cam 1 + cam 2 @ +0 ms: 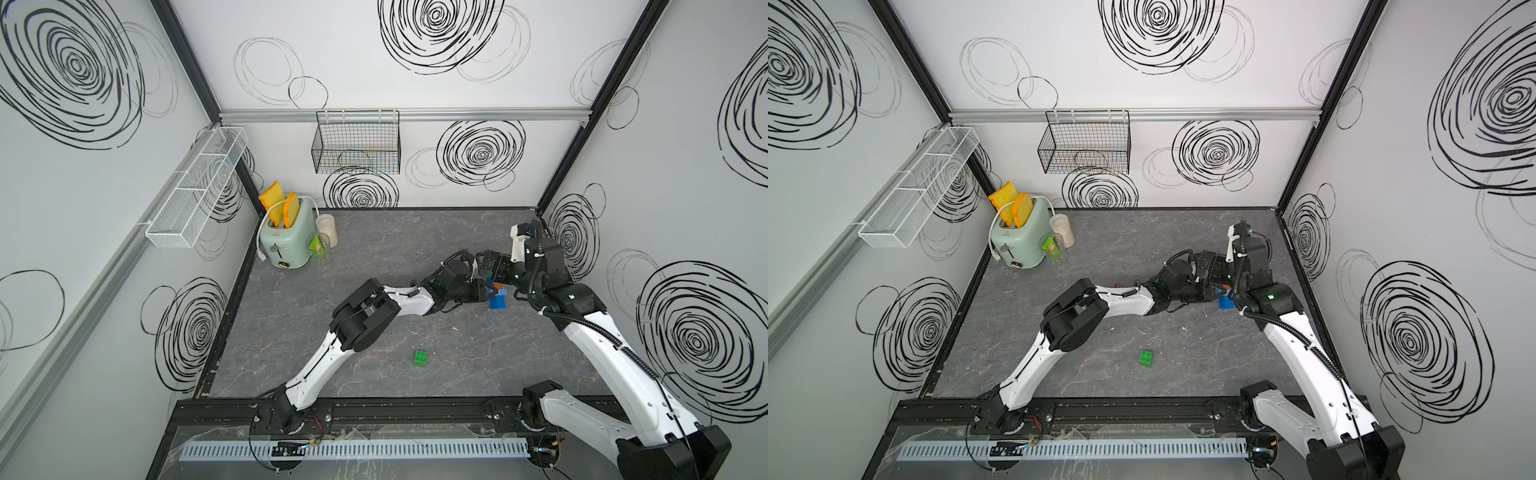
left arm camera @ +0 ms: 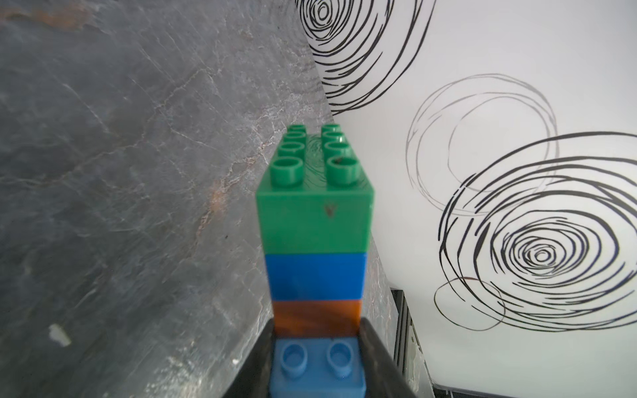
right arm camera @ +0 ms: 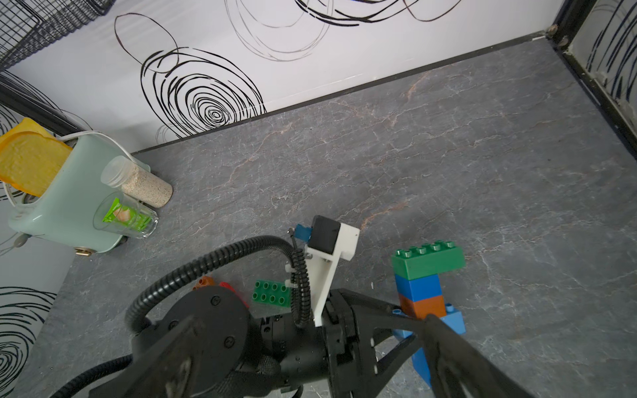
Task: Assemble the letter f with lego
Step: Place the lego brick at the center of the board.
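left gripper clamped on the light blue brick of a lego stack topped by a green oblong brick, near the right edge of the table. right gripper spread wide and empty, beside the stack. loose green brick lies well apart, front-centre.

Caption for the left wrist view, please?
Left gripper shut on light blue brick, joined to orange brick, blue brick and green brick.

Toaster in the table's far left corner; lego stack near the right edge; lone brick front-centre.
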`<state>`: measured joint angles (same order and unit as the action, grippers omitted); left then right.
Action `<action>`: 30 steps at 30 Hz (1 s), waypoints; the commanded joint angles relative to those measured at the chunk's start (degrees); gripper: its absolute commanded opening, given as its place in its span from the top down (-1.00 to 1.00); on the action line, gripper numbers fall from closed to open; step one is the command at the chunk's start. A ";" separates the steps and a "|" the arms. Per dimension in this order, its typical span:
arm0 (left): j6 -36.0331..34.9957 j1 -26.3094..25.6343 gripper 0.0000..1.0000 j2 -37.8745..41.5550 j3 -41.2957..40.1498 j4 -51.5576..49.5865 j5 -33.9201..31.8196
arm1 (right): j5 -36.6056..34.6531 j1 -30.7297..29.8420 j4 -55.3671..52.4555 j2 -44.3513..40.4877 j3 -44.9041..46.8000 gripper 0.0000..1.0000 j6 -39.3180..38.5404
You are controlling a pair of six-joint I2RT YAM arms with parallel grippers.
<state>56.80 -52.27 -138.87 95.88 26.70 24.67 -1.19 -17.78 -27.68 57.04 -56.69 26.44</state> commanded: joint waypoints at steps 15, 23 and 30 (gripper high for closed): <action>6.97 -0.47 0.24 -6.15 7.94 -4.81 -5.22 | 2.93 0.54 2.29 0.95 2.19 -0.98 0.17; 6.59 -0.02 -0.02 -5.85 7.05 -6.54 -6.28 | 3.52 0.55 2.91 1.37 2.72 -0.98 0.07; 1.12 0.90 -0.26 -1.88 5.84 -8.99 -8.10 | 3.32 0.57 3.17 2.02 2.80 -0.98 -0.11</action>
<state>60.97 -52.23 -143.90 102.43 19.09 18.63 2.04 -17.41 -25.56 58.67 -54.43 26.37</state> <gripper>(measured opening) 0.626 0.989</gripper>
